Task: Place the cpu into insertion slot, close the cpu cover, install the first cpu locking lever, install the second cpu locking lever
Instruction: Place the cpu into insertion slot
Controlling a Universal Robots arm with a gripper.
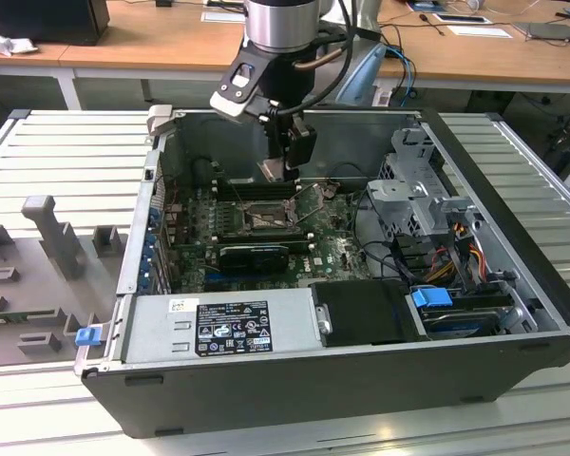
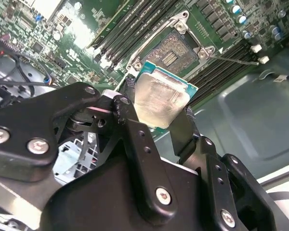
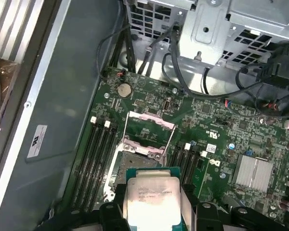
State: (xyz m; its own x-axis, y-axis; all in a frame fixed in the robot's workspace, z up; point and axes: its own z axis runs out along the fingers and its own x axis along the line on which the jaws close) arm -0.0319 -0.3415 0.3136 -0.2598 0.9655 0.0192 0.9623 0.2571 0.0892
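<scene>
Silvery cpu (image 3: 151, 201) aloft above open insertion slot (image 3: 135, 163); cpu cover (image 3: 151, 121) raised.

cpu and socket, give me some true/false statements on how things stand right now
1. The claw is shut on the cpu. True.
2. The cpu is seated in the insertion slot. False: the slot is empty and the chip is held above it.
3. The cpu cover is swung open, leaving the slot exposed. True.
4. The claw hangs outside the computer case. False: it reaches down inside the open case, over the motherboard.
</scene>
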